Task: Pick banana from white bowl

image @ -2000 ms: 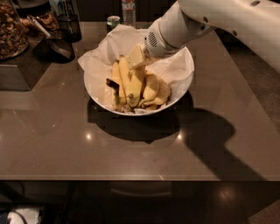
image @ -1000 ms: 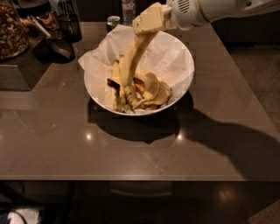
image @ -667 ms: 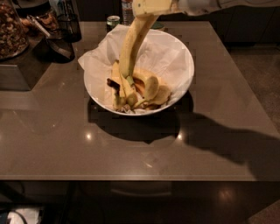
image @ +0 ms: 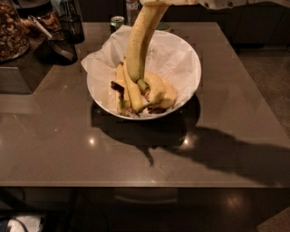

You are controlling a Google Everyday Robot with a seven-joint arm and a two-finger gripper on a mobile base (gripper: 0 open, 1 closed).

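The long slim banana hangs nearly upright in the air, its lower tip just above the other bananas in the white bowl. The bowl is lined with crumpled white paper and stands at the table's middle back. My gripper is at the very top edge of the view, shut on the banana's upper end; most of it and the arm are out of view. Several shorter bananas lie in the bowl, some with brown patches.
A green can and a bottle stand behind the bowl. A jar of nuts, a black cup and a scoop are at the back left. The brown table ends at its front edge near the bottom.
The gripper has risen out of the bowl with the banana in it. The banana's lower tip has come up off the pile and the gripper has left the top of the view.
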